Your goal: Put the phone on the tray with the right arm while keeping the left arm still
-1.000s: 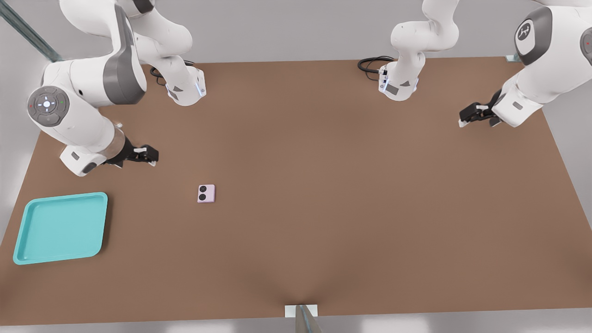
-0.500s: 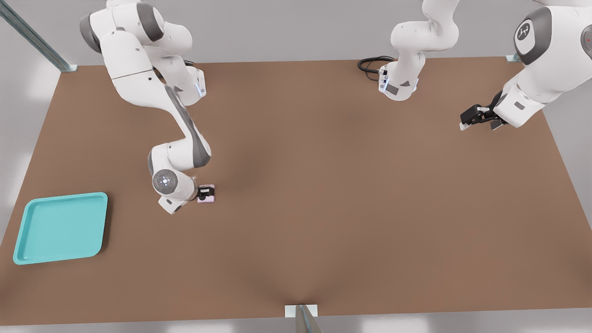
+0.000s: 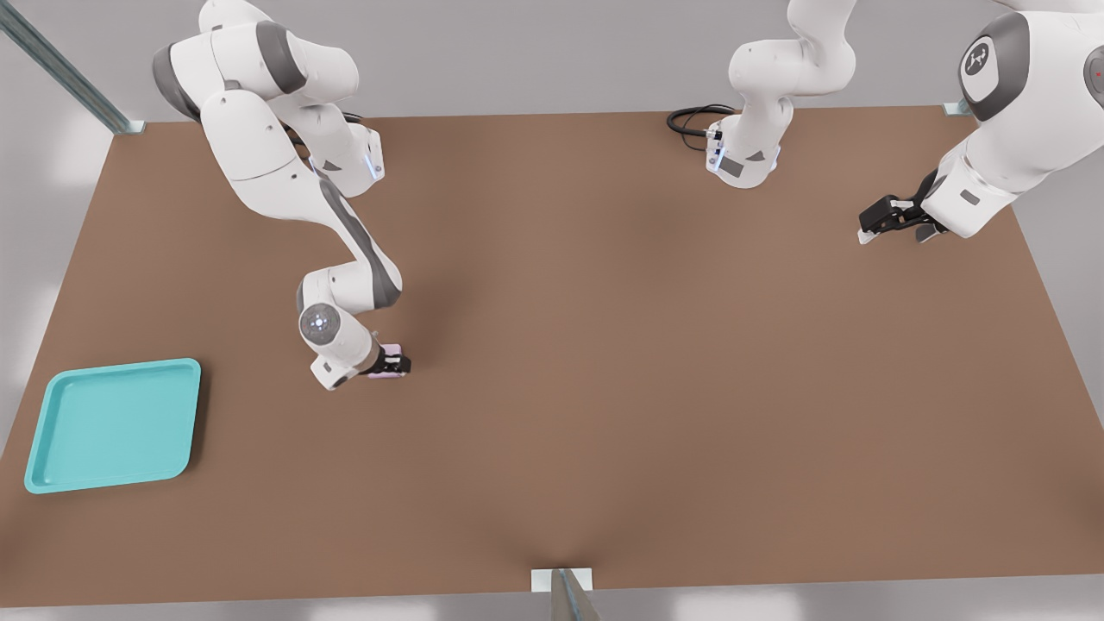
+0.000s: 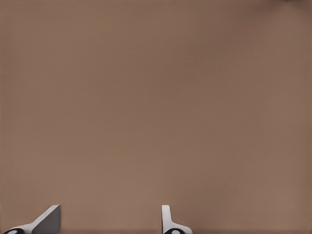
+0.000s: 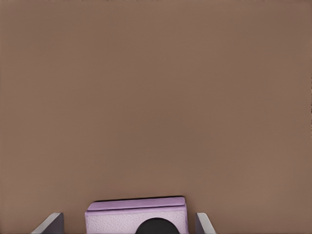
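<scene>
pincer [image 3: 395, 363] open around phone [image 3: 390, 350] | low over bench [image 3: 655, 362] | tray [image 3: 112, 425] well apart, front view's left

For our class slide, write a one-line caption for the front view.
Gripper down at the phone on the brown table, the tray waiting apart.

A broad brown table [image 3: 655, 362] stands against plain grey walls [image 3: 535, 52], evenly lit.

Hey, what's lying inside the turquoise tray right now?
Nothing shows in the tray: its whole floor is bare turquoise. The phone is off it on the table, between the fingers of the gripper, which covers most of it.
</scene>
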`<state>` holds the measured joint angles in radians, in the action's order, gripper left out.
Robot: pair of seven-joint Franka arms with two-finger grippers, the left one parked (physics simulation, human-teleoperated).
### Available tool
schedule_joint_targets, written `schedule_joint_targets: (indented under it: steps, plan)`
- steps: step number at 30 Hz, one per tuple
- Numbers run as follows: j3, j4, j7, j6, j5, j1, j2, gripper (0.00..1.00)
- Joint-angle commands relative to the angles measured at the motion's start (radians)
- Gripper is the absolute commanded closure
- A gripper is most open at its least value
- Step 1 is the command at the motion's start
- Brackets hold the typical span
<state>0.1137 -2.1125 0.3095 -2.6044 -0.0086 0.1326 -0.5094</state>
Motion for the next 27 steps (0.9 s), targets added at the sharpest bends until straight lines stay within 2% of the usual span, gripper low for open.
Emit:
schedule_joint_targets:
  steps: [1, 5, 8, 13, 17, 19, 23, 27]
  plan:
    - [0.001, -0.001, 0.054, -0.051, 0.003, -0.001, -0.001, 0.00]
    - [0.000, -0.001, 0.053, -0.049, 0.001, 0.001, -0.015, 0.04]
    - [0.001, -0.003, 0.045, -0.045, -0.004, -0.001, -0.015, 0.21]
    - [0.001, 0.000, 0.042, -0.037, -0.005, 0.001, 0.003, 0.25]
    - [-0.005, 0.092, 0.030, 0.210, -0.007, -0.004, 0.080, 0.25]
    - [-0.005, 0.121, -0.029, 0.273, -0.008, -0.059, 0.114, 0.25]
    - [-0.005, 0.141, -0.305, 0.319, -0.008, -0.254, 0.130, 0.25]
    - [-0.011, 0.262, -0.619, 0.319, -0.008, -0.459, 0.046, 0.25]
